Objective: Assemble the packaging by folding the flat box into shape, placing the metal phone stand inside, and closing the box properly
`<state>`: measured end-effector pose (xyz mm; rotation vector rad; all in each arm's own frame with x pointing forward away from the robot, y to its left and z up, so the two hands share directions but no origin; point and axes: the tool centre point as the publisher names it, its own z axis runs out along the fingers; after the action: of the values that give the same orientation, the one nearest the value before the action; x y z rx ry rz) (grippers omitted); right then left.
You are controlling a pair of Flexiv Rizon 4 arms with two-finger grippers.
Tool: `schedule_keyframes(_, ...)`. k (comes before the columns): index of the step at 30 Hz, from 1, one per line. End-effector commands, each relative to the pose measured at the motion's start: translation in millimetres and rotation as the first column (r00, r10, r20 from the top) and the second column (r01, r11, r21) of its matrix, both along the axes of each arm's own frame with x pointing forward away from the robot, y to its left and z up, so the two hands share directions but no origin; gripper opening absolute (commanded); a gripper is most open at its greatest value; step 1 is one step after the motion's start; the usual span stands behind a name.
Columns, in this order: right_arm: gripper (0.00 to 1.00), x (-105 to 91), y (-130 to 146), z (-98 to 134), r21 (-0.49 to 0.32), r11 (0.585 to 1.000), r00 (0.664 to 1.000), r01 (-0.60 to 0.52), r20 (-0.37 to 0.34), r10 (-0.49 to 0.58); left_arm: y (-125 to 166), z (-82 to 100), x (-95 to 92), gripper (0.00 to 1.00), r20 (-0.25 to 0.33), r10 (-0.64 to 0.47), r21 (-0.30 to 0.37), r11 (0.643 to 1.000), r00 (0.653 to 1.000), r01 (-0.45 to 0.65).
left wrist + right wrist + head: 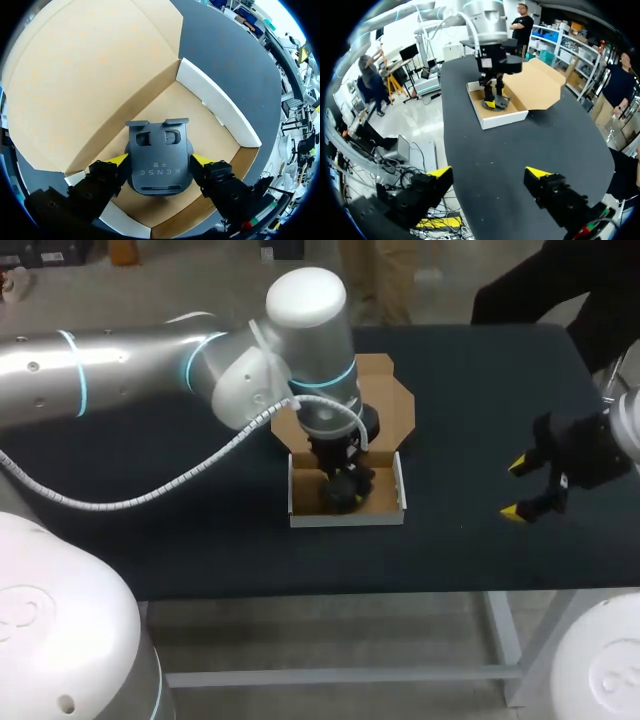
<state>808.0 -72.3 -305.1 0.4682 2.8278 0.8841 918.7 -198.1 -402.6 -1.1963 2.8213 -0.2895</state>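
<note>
Left wrist view: left gripper (159, 162) is releasing the dark grey metal phone stand (159, 147) between both fingers, down on the floor of the white-walled cardboard box (215, 100) beneath. This looks like the placing step; next it should lift clear. Right gripper (515, 488) is wide open and empty.

The box (346, 516) sits near the middle of the table (480, 390), its lid (392, 400) lying open behind it toward the far edge, the stand (159, 147) inside it between the left gripper's (160, 161) fingers, and the right gripper (516, 488) well apart by the right edge.
</note>
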Motion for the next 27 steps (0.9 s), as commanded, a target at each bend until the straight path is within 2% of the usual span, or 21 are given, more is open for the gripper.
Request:
schedule_keyframes(1, 1.0, -0.1, -1, 0, 0.004, 1.0, 1.0, -0.002, 0.002, 0.002, -2, 5.7, -1.1, 1.0, 0.005, 0.014, 0.009, 1.0, 1.0, -0.014)
schedule_keyframes(7, 1.0, -0.1, -1, 0, 0.004, 1.0, 1.0, -0.002, 0.002, 0.002, 0, 18.1, -7.4, 1.0, 0.007, 0.093, 0.024, 0.995, 0.996, -0.093)
schedule_keyframes(13, 1.0, -0.1, -1, 0, 0.004, 1.0, 1.0, -0.002, 0.002, 0.002, 1, 30.7, -17.5, 1.0, 0.04, 0.224, 0.09, 0.97, 0.974, -0.227)
schedule_keyframes(20, 1.0, -0.1, -1, 0, 0.004, 1.0, 1.0, -0.002, 0.002, 0.002, -3, 44.2, -27.5, 1.0, 0.044, 0.344, 0.079, 0.935, 0.938, -0.347)
schedule_keyframes(25, 1.0, -0.1, -1, 0, 0.004, 1.0, 1.0, -0.002, 0.002, 0.002, -4, 48.7, -31.0, 1.0, -0.002, 0.433, 0.072, 0.899, 0.901, -0.432)
schedule_keyframes(26, 1.0, -0.1, -1, 0, 0.004, 1.0, 1.0, -0.002, 0.002, 0.002, -5, 49.0, -31.1, 1.0, -0.011, 0.455, 0.091, 0.887, 0.89, -0.452)
schedule_keyframes(27, 1.0, -0.1, -1, 0, 0.004, 1.0, 1.0, -0.002, 0.002, 0.002, -6, 47.1, -30.8, 1.0, -0.038, 0.454, 0.138, 0.885, 0.89, -0.445)
